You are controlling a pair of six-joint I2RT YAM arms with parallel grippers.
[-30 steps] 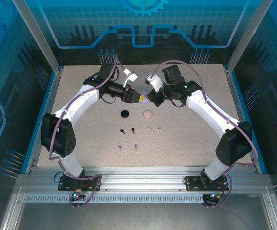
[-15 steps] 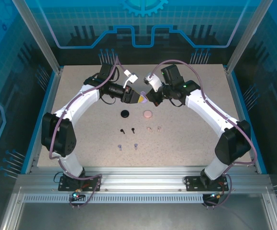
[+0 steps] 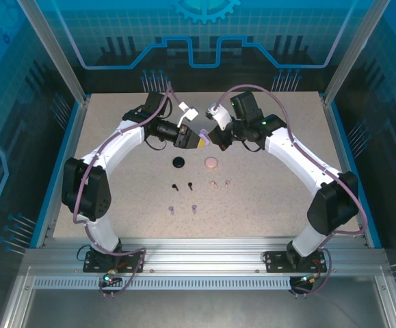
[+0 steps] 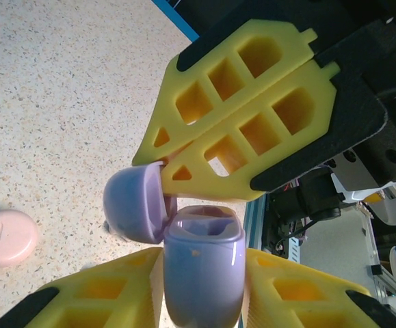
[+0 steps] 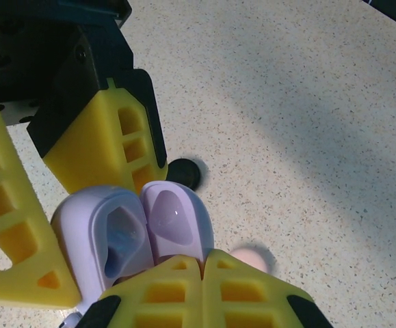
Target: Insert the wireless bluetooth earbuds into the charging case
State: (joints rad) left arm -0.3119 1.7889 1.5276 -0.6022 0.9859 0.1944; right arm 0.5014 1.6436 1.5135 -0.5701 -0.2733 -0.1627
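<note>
Overhead; two wrist close-ups, same case

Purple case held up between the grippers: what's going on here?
The left gripper grips the body of the purple plastic charging case, while the right gripper's closed tips sit at its open lid. Its wells look empty. The six tiny stemmed earbuds lie on the speckled table, near the closed black case and pink case.

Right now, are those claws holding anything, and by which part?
Left gripper clamps the open purple case by its body; right gripper, shut, meets the lid at its rim.
</note>
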